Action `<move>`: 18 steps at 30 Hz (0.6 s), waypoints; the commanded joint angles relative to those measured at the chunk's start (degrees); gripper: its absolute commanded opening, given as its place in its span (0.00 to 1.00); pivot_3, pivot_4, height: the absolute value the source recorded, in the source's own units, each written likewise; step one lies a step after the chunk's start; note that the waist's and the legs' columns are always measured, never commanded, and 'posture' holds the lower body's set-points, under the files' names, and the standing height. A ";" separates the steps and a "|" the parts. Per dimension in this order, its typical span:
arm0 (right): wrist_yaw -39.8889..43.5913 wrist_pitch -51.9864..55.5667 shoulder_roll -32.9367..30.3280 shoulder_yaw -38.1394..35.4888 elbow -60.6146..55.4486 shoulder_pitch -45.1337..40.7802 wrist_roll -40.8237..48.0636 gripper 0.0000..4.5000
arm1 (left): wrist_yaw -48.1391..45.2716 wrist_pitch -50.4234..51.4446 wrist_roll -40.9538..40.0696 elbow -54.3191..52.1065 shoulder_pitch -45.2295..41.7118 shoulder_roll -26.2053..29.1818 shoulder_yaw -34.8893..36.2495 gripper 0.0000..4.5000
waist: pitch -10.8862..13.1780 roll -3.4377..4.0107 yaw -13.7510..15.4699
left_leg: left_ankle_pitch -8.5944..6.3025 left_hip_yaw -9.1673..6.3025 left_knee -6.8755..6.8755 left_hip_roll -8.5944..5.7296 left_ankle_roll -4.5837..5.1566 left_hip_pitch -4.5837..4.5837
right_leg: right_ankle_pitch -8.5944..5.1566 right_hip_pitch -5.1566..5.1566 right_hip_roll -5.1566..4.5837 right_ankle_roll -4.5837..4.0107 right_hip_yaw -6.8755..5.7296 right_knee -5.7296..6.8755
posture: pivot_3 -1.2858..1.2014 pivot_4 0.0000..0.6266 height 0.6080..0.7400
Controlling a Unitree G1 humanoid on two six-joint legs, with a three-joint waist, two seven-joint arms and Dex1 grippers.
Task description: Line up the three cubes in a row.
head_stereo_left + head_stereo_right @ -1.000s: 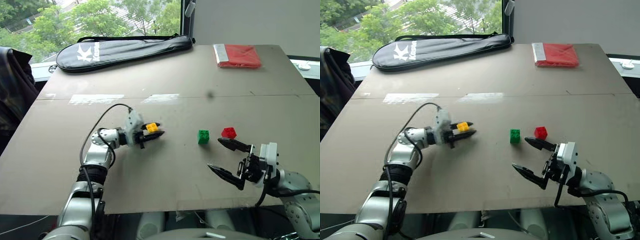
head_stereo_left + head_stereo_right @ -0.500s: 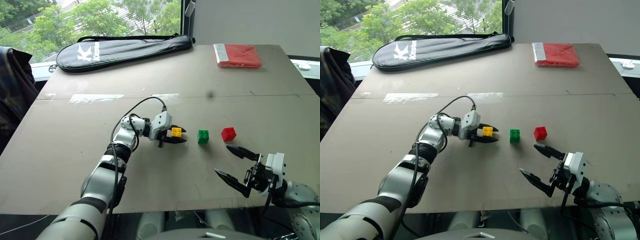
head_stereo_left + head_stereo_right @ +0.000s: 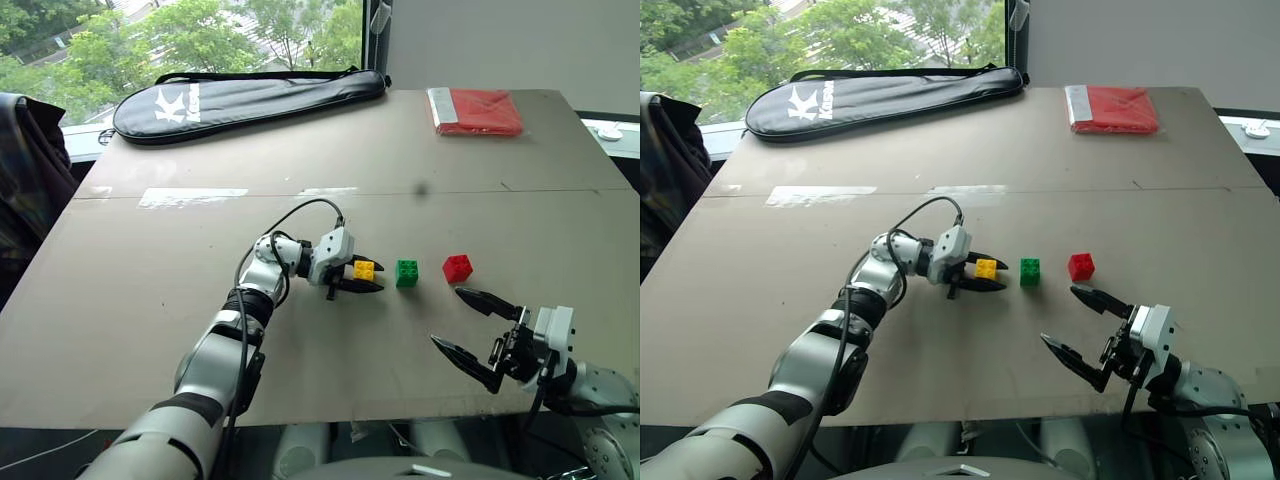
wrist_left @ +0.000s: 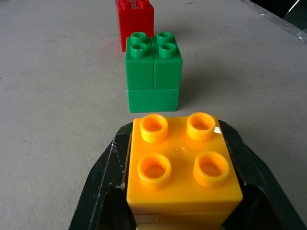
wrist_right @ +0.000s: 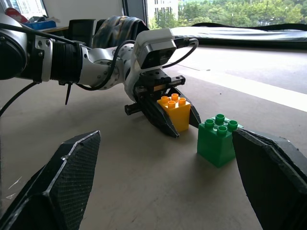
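L gripper pinches the yellow cube by its two opposite side walls, fingers clamped flat on them, studs up; cube sits at or just over the table, just left of the green cube, w/ the red cube further right, apart from green. From the left wrist view the three look nearly on one line already, a gap between each. R gripper waits near-right, fingers spread wide, holding nothing. Handling, my guess: hollow hard plastic, v. light, stiff, not fragile; smooth sides could slip or twist if grabbed on corners, so flat side faces, low-mid height, are the place to grip; light enough that a nudge on release could shove it or knock green. Surface: flat grey-brown matte board, some pale tape patches far-left, a seam across. Far edge: black racket bag, folded red packet far-right. Window w/ trees beyond; dark garment at the left edge.
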 commanded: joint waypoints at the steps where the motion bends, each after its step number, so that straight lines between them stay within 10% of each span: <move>1: 0.62 -1.39 -0.24 -0.96 -0.73 0.15 -0.13 1.00 | -0.72 0.27 1.41 0.70 0.85 -0.45 -0.95 0.30 | 0.00 0.00 0.00 | 0.00 0.00 0.00 0.00 0.00 0.00 | 0.00 0.00 0.00 0.00 0.00 0.00 | 0.52 0.24 0.75; 8: 0.64 -1.54 -0.14 -0.99 -0.69 0.25 -0.53 1.00 | -0.82 0.54 1.80 0.41 1.48 -0.23 -1.19 0.30 | 0.00 0.00 -0.01 | 0.00 -0.01 0.00 0.00 0.00 0.00 | 0.00 0.00 0.00 0.00 0.00 0.00 | 0.52 0.24 0.75; 9: 0.61 -1.57 -0.09 -0.98 -0.70 0.27 -0.60 1.00 | 0.19 0.05 2.17 0.53 1.52 -0.17 -1.17 0.53 | 0.00 0.00 -0.02 | 0.00 0.00 0.00 0.00 0.00 0.00 | 0.00 0.00 0.00 0.00 0.00 0.00 | 0.52 0.24 0.75; 14: 0.41 -1.74 0.23 -0.79 -0.54 -0.08 -0.88 1.00 | 4.11 -1.72 3.74 1.27 1.62 0.08 -0.92 0.99 | -0.03 0.04 0.01 | 0.00 0.00 0.00 0.00 0.00 0.06 | 0.00 0.03 0.00 0.01 0.00 0.01 | 0.52 0.24 0.75; 18: 0.31 -1.77 0.31 -0.59 -0.43 -0.19 -1.15 1.00 | 4.89 -1.95 3.93 1.32 1.79 0.26 -0.74 0.99 | -0.06 0.05 0.00 | 0.01 0.00 0.02 0.01 0.01 0.22 | -0.12 0.16 0.00 0.22 0.01 0.04 | 0.52 0.24 0.75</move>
